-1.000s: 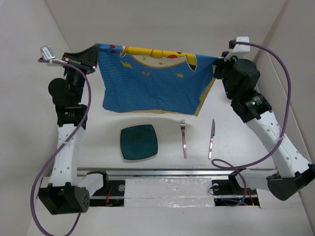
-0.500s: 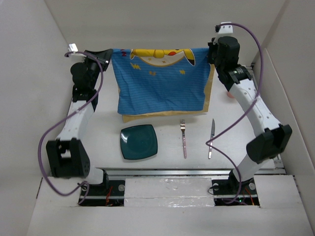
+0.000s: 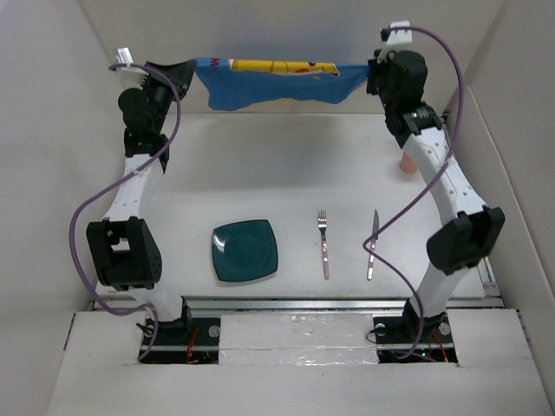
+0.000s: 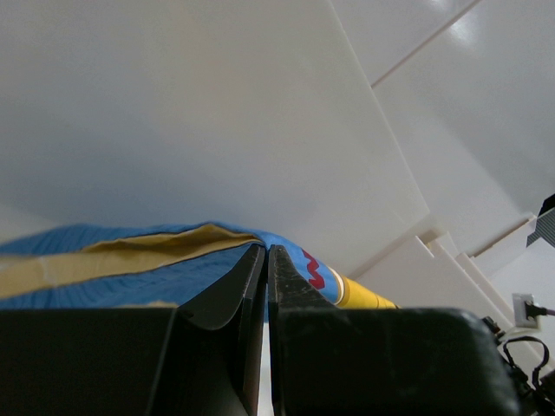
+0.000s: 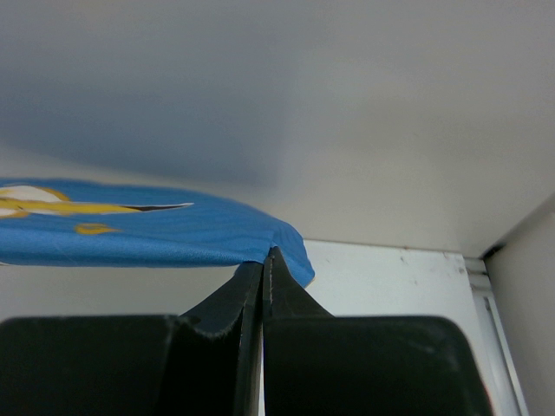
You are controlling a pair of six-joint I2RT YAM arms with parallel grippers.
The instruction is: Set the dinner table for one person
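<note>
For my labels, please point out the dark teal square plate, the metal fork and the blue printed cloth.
dark teal square plate (image 3: 245, 250): top external view, its centre.
metal fork (image 3: 323, 245): top external view, mid-handle.
blue printed cloth (image 3: 269, 88): top external view, blue middle.

Matt white dinner table (image 3: 286, 165), woven blue cloth (image 3: 269, 87), glossy plate (image 3: 245, 250).

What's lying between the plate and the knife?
The fork. The top view shows it lying on the table between the plate and the knife, touching neither one.
</note>
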